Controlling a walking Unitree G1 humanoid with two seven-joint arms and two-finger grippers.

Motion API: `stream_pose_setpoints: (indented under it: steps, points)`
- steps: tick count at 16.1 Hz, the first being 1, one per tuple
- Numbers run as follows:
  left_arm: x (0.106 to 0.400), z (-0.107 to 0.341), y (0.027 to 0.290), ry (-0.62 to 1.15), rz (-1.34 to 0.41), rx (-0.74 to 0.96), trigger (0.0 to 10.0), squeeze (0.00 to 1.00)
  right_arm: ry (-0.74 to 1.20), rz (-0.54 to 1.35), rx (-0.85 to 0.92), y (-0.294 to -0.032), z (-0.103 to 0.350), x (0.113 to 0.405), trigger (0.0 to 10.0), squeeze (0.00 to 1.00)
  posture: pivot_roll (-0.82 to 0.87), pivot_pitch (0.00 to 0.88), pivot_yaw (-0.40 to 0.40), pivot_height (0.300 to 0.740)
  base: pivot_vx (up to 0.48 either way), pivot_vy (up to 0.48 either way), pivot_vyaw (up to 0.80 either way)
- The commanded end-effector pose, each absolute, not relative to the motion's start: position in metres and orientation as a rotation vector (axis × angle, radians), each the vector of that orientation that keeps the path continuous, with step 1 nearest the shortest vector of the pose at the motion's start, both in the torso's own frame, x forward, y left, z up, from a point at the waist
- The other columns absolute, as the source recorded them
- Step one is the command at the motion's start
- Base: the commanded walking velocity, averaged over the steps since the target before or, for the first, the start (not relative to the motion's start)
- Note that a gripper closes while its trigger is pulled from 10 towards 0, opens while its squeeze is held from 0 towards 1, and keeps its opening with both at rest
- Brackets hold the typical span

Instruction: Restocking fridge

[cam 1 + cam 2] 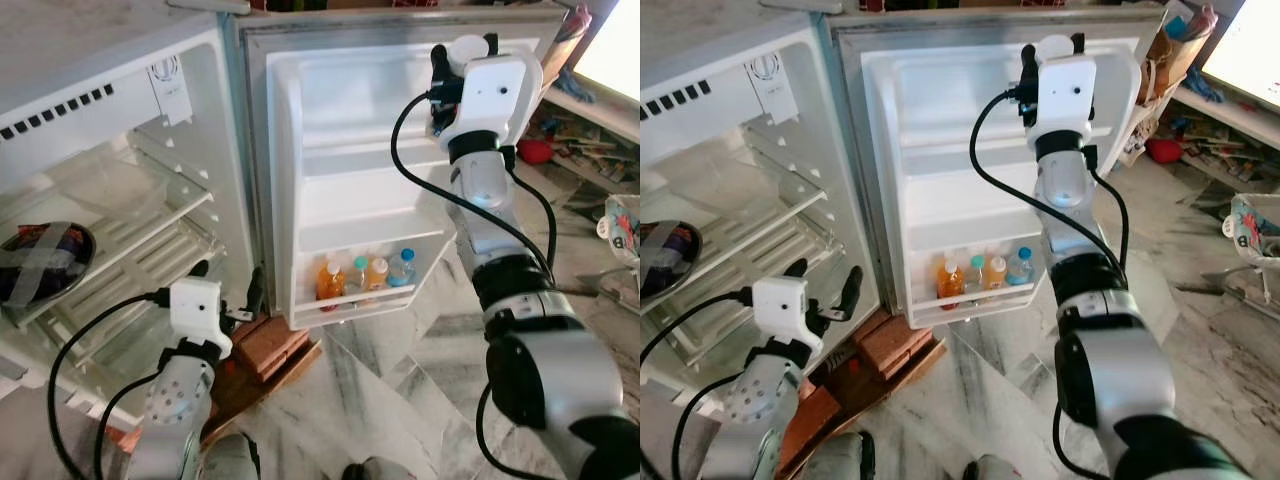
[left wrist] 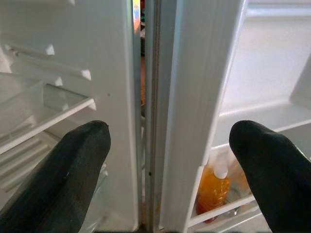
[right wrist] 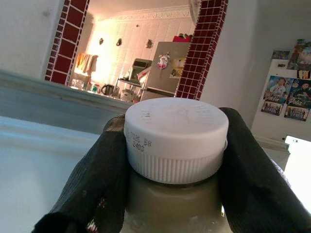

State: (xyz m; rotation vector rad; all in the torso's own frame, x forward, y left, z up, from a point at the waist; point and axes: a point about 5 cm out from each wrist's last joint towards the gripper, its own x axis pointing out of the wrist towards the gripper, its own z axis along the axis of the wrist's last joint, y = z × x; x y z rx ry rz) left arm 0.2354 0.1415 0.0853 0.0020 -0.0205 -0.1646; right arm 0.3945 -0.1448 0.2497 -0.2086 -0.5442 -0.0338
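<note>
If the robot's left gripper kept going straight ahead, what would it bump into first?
Probably the hinge edge where the open fridge door meets the fridge body. The open left gripper points right at that seam, with the orange bottle in the door shelf just off to one side. Depth is hard to judge.

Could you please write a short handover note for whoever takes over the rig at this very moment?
Right gripper: raised at the top of the open fridge door, shut on a white-capped bottle.
Left gripper: open and holding nothing, low by the hinge between cabinet and door.
Done: four bottles stand in the door's bottom rack.
Left: set the held bottle on a door shelf, then release. A foil-covered bowl sits on a cabinet shelf.
</note>
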Motion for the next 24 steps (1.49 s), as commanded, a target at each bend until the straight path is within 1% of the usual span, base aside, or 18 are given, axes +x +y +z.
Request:
stream_pose_setpoints:
  steps: [1,5,8,10,12,14,20,21,22,24]
  points:
    - [0.234,0.088,0.139,-0.021,-0.177,0.014,10.0,0.0,-0.447,-0.032,-0.216,-0.146,0.228,0.397,10.0,0.0,0.26,0.156,-0.069,0.74,0.0,0.0,0.0]
    - [0.231,0.089,0.139,-0.011,-0.172,0.017,10.0,0.0,-0.36,-0.043,-0.228,-0.143,0.209,0.4,10.0,0.0,0.26,0.165,-0.061,0.74,0.0,0.0,0.0]
    - [0.233,0.09,0.138,-0.008,-0.179,0.02,10.0,0.0,-0.329,-0.058,-0.293,-0.145,0.198,0.398,10.0,0.0,0.26,0.166,-0.054,0.74,0.0,0.0,0.0]
    - [0.235,0.091,0.139,-0.009,-0.181,0.023,10.0,0.0,-0.233,-0.112,-0.259,-0.154,0.183,0.398,10.0,0.0,0.26,0.166,-0.052,0.74,0.0,0.0,0.0]
    - [0.234,0.092,0.139,-0.01,-0.18,0.026,10.0,0.0,-0.157,-0.142,-0.167,-0.161,0.172,0.397,10.0,0.0,0.26,0.164,-0.051,0.74,0.0,0.0,0.0]
    - [0.234,0.092,0.138,-0.01,-0.18,0.027,10.0,0.0,-0.131,-0.155,-0.109,-0.166,0.169,0.397,10.0,0.0,0.26,0.162,-0.053,0.74,0.0,0.0,0.0]
    - [0.241,0.091,0.136,-0.008,-0.179,0.024,10.0,0.0,-0.095,-0.195,-0.091,-0.184,0.179,0.401,10.0,0.0,0.25,0.141,-0.054,0.74,0.0,0.0,0.0]
    - [0.243,0.091,0.136,-0.008,-0.18,0.025,10.0,0.0,-0.089,-0.194,-0.09,-0.186,0.182,0.403,10.0,0.16,0.25,0.137,-0.054,0.74,0.0,0.0,0.0]
    - [0.245,0.091,0.136,-0.008,-0.18,0.026,10.0,0.0,-0.083,-0.196,-0.095,-0.189,0.187,0.405,10.0,1.0,0.24,0.13,-0.056,0.74,0.0,0.0,0.0]
    - [0.249,0.092,0.134,-0.011,-0.179,0.025,10.0,0.0,-0.073,-0.186,-0.127,-0.191,0.195,0.408,10.0,1.0,0.24,0.119,-0.06,0.74,0.0,0.0,0.0]
